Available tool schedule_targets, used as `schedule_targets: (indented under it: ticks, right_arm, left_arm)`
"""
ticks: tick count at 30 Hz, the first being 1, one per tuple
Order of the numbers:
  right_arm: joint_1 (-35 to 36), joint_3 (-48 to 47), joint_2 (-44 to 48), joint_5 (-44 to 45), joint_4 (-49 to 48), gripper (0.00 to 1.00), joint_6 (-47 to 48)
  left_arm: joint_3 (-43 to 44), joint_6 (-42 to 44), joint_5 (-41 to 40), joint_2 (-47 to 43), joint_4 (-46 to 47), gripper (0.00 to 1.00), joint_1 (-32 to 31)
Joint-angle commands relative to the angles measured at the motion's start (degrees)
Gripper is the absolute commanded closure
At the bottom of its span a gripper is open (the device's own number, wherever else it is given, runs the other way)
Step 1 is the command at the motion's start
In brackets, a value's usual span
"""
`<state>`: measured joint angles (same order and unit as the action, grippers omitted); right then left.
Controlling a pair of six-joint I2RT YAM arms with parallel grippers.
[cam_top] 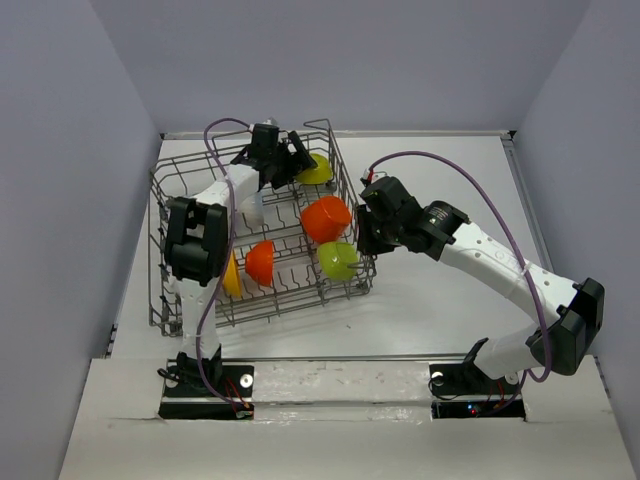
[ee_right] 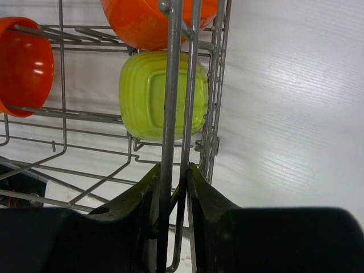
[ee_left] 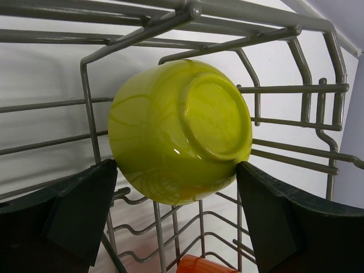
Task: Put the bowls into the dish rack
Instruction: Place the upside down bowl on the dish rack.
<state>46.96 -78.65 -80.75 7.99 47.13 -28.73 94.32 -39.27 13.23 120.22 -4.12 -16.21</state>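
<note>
My left pincer gapes wide around the lime bowl, tipped against far-corner wires of the dish rack; my right pincer is clenched on its side wire. Light, stiff, slick plastic, I judge: grip across the rim.

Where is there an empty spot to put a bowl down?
The table is bare right of the dish rack, beyond the right arm, and in the strip along the rack's near side. Inside, the right half is crowded: lime bowl, orange bowl, squarish green bowl.
</note>
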Motion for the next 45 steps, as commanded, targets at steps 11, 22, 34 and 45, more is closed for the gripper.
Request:
schedule_targets:
  ticks: [11, 22, 34, 45]
  right_arm:
    - [0.7, -0.7, 1.8, -4.2, -7.8, 0.74, -1.4]
    - [0.7, 1.0, 3.2, -3.5, -7.9, 0.74, -1.6]
    - [0.7, 0.7, 3.0, -3.8, -7.8, 0.74, -1.6]
    - [0.7, 0.4, 2.1, -4.5, -8.3, 0.74, -1.4]
  left_arm:
    - [-4.5, -6.0, -1.0, -6.1, -5.2, 0.01, 2.8]
    - [3.5, -2.7, -3.7, -2.5, -10.8, 0.01, 2.8]
    - [10.8, 3.2, -5.9, 0.4, -15.9, 0.09, 3.3]
    - [9.3, 3.2, -5.5, -0.3, -15.7, 0.2, 4.0]
